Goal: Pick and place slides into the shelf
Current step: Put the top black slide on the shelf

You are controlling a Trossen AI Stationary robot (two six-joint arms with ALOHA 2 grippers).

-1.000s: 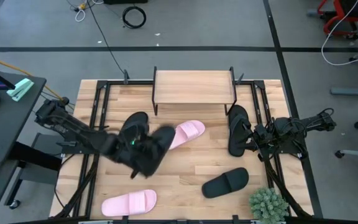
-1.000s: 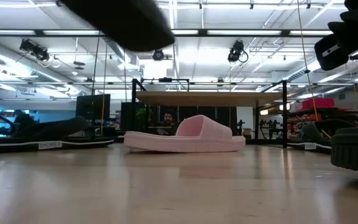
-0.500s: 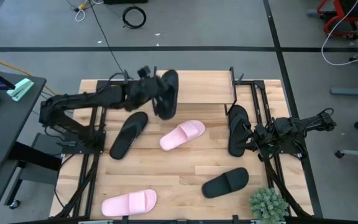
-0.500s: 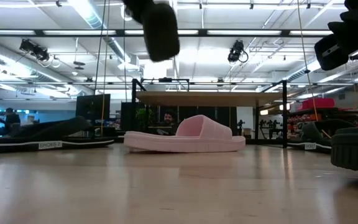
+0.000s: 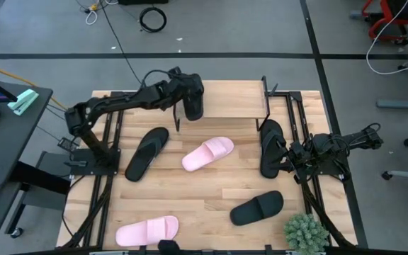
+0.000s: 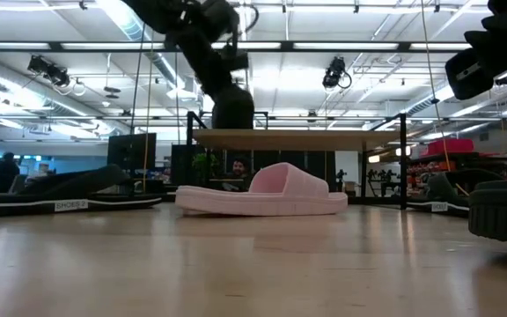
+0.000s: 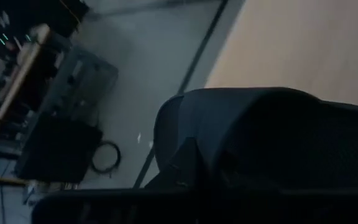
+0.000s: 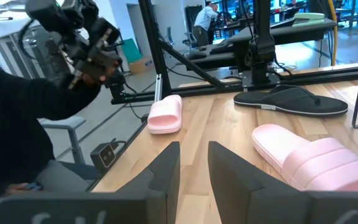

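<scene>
My left gripper (image 5: 183, 91) is over the left part of the shelf (image 5: 225, 99), shut on a black slide (image 5: 194, 99). In the low view this slide (image 6: 233, 107) stands nearly on end at the shelf's top board (image 6: 306, 138). On the table lie a flat black slide (image 5: 146, 152), a pink slide (image 5: 207, 154) on its sole, another pink slide (image 5: 147, 230) and a black slide (image 5: 257, 207). My right gripper (image 8: 194, 168) waits open at the table's right side, beside another black slide (image 5: 270, 147). My left gripper holds the black slide by its side edge (image 5: 188, 95), coming from the table's left and slanting down. In the wrist view the slide's dark body (image 7: 260, 137) hides the fingertips. The slide is tipped on end; whether its lower end (image 6: 233, 126) touches the top board, I cannot tell.
The shelf's black frame legs (image 5: 266, 95) stand at the table's far edge. A small green plant (image 5: 304, 232) sits at the near right corner. Bare wood (image 5: 211, 191) shows in the table's middle. People and equipment are in the room beyond.
My left gripper has carried the black slide from the table's left middle up and toward the far edge, then lowered it onto the left part of the shelf. The slide has turned from slanting flat to standing on end. The right arm kept still.
</scene>
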